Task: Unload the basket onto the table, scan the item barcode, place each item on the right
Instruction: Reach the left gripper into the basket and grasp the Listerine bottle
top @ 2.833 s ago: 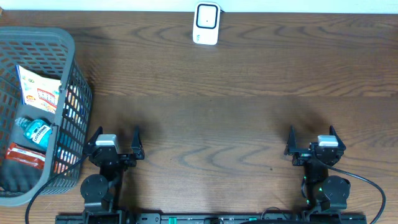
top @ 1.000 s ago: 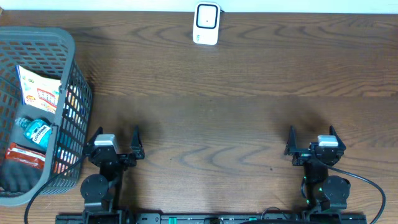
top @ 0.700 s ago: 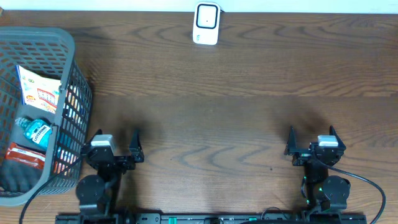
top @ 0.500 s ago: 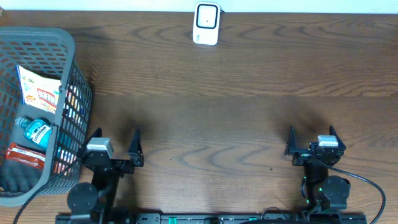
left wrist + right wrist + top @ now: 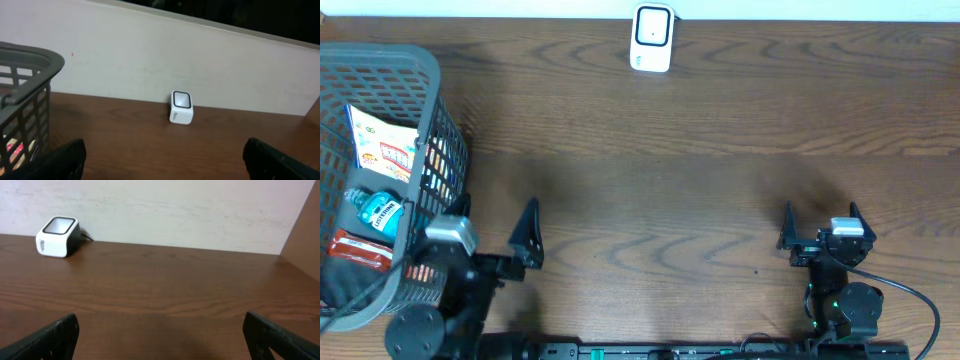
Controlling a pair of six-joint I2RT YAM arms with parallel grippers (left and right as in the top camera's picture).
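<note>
Right of the basket (image 5: 445, 165), bare table (image 5: 720, 150) runs wide to the far edge, where the scanner (image 5: 652, 38) stands. Left gripper (image 5: 495, 228) gapes empty just beside the basket's wall; right gripper (image 5: 820, 222), well apart, gapes empty too. Blue bottle (image 5: 378, 212) lies inside the basket, near the left gripper.

No wording is legible: the print on the white packet (image 5: 380, 145) and the blue bottle (image 5: 380, 212) in the basket (image 5: 432, 62), and the small mark on the scanner (image 5: 651, 38), are too tiny.
</note>
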